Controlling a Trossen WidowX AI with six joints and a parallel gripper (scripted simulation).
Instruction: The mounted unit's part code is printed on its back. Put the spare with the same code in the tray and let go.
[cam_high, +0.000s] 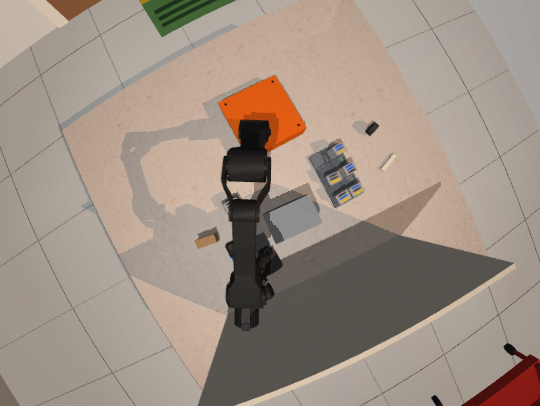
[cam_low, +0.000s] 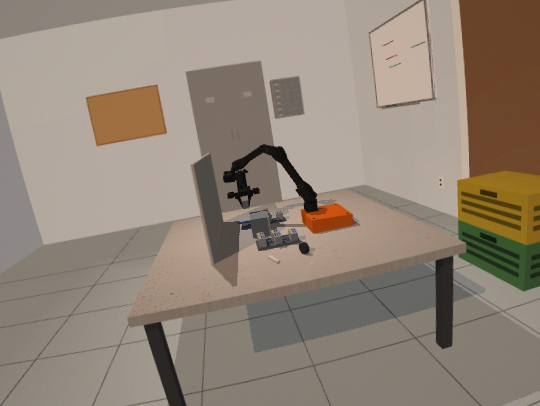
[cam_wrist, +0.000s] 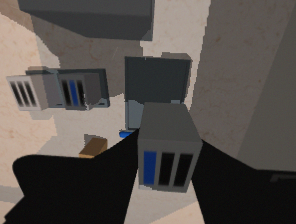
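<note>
Gripper (cam_wrist: 167, 165): clamped on the small grey box spare with one blue and two black stripes (cam_wrist: 167, 150)
Spare: held in the air above the dark grey square tray (cam_wrist: 157, 80)

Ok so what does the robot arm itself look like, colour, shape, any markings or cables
The arm is matte black all over, built of slim tubular links joined by chunkier cylindrical joints, with a forked bracket at the elbow in the top view. It stands on a flat orange base block with small dark dots at its corners. The hand has two broad, plain black fingers. No markings or loose cables show.
</note>
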